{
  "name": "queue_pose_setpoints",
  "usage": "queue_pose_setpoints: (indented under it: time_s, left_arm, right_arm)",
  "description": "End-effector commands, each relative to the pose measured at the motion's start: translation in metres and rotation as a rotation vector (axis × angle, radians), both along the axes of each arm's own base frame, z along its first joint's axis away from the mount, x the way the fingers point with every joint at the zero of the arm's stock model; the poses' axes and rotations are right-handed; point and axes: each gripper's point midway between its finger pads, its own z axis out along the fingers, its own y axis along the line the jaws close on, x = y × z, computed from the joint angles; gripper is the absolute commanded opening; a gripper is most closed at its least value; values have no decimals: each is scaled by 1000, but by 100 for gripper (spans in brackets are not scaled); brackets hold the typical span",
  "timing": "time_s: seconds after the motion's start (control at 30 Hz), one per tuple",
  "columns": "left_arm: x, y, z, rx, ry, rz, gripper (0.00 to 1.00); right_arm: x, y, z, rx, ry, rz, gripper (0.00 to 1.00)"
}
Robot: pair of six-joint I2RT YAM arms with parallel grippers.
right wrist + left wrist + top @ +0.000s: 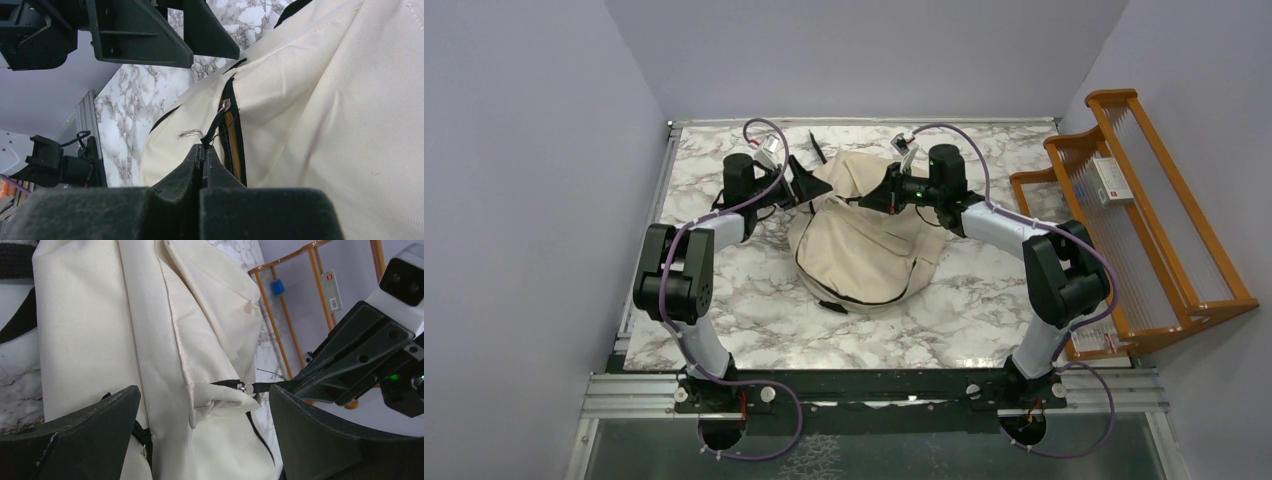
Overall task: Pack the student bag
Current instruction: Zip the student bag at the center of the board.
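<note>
Cream fabric student bag (864, 250) is noted lying on the marble table (754, 310), between both arms. The right gripper (202, 148) is clamped on the black zipper pull (214, 129). The left gripper (204, 392) is spread wide, nothing held, just beside the bag.

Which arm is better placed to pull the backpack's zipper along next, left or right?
Right. The right gripper is shut on the black zipper pull of the student bag, so it can likely draw it along. The left gripper stands open, gripping nothing.
</note>
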Motion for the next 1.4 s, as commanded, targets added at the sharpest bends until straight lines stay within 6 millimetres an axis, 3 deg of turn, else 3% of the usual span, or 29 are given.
queue_pose_setpoints:
  time_s: [0.0,0.3,0.4,0.57,0.73,0.93,1.03,1.23,1.37]
  left_arm:
    - [11,-5,7,-69,80,77,99]
    - [10,-26,-14,14,134,45,99]
    - [15,-28,-27,121,138,48,92]
    - [20,-24,-37,180,166,60,64]
    - [22,-26,-31,148,154,68,39]
    - [19,-37,-22,77,139,16,0]
    - [18,-39,-19,70,134,-1,0]
    - [18,-39,-11,74,100,-11,0]
    - [16,-39,-13,74,106,-13,0]
  right_arm:
    - [1,-1,10,5,-38,19,0]
    - [1,-1,9,1,-38,18,0]
    - [1,-1,8,0,-36,16,0]
    - [-1,-2,6,2,-31,20,0]
    - [-3,-3,2,2,-22,15,0]
    - [-1,-3,-3,19,7,-16,1]
    - [2,-2,-4,44,29,-39,2]
    - [1,1,-1,99,67,-48,26]
    - [0,6,2,139,92,-27,34]
